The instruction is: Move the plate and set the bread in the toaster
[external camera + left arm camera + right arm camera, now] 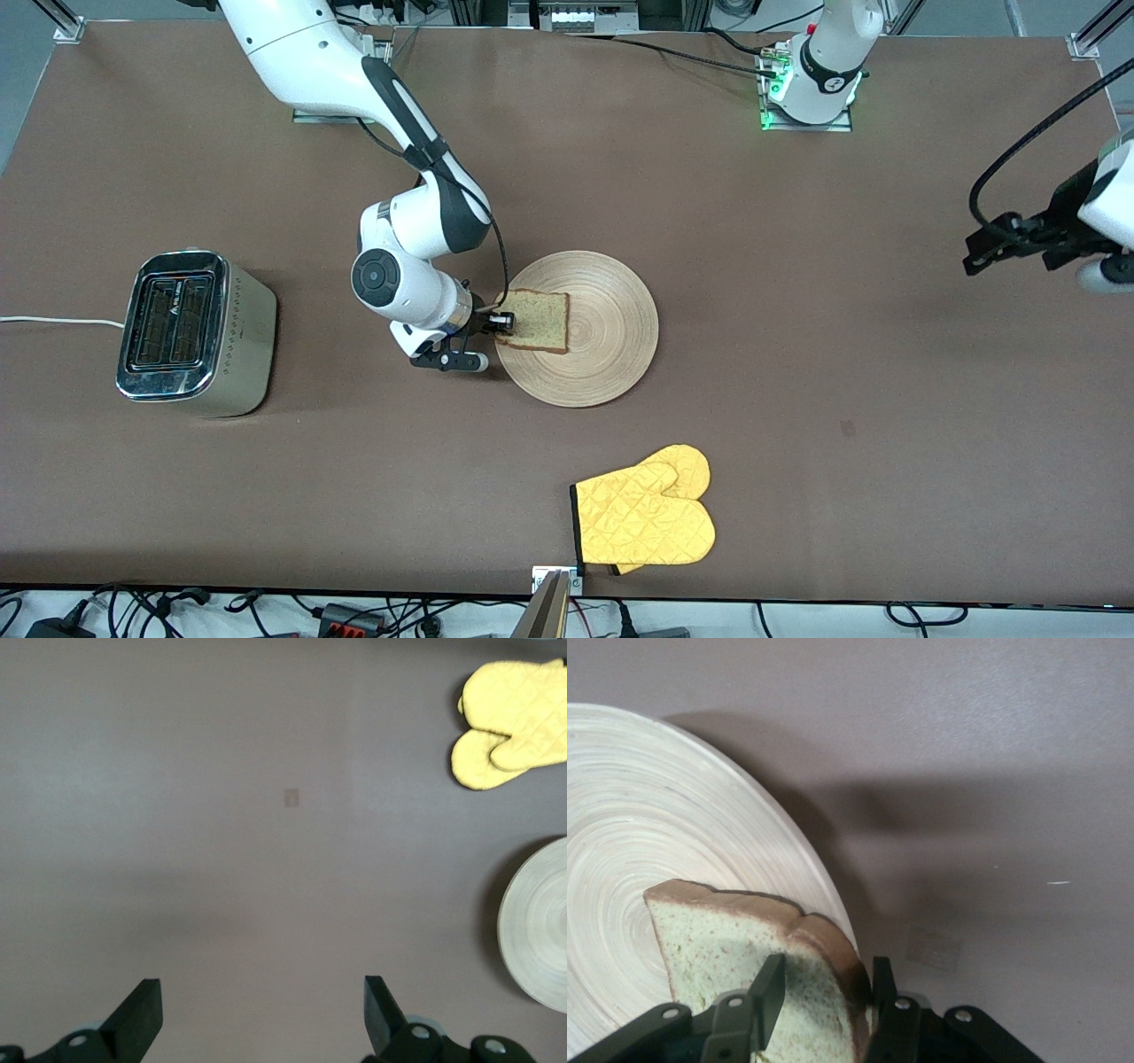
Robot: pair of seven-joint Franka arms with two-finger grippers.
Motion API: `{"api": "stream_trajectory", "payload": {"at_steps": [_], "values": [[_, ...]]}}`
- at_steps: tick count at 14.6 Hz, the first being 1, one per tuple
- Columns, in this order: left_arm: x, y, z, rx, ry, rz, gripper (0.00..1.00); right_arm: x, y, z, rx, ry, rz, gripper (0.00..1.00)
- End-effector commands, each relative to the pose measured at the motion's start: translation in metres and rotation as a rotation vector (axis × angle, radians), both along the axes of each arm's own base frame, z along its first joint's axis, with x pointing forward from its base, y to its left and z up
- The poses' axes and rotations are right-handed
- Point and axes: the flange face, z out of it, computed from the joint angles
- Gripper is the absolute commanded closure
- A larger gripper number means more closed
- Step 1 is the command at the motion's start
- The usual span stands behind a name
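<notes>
The bread [536,321], a pale green slice with a brown crust, lies on the round wooden plate [611,337] in the middle of the table. My right gripper [502,323] is at the plate's rim toward the right arm's end, closing on the bread's crust edge. In the right wrist view its fingers [769,988] stand apart on either side of the bread's crust edge over the plate [656,815]. The chrome-topped toaster [190,332] stands toward the right arm's end, both slots showing. My left gripper [974,259] moves, open, over the left arm's end, nothing between its fingers [142,1014].
A yellow oven mitt [647,518] lies nearer to the front camera than the plate, by the table's edge; the left wrist view shows this mitt [509,722] and part of the plate [536,921]. The toaster's white cord [53,321] runs off the table's end.
</notes>
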Motion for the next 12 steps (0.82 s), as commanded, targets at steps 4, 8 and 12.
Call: {"api": "stream_trajectory", "payload": {"at_steps": [4, 8, 12], "values": [[-0.017, -0.006, -0.01, -0.009, 0.043, -0.053, 0.0, 0.0, 0.004, 0.003, -0.003, 0.014, -0.007, 0.73], [-0.014, -0.001, -0.007, -0.007, 0.034, -0.044, 0.0, 0.002, 0.003, 0.01, -0.001, 0.022, -0.006, 1.0], [-0.011, 0.004, -0.008, -0.007, 0.035, -0.035, 0.0, 0.013, 0.009, 0.039, 0.008, 0.042, 0.019, 1.0]]}}
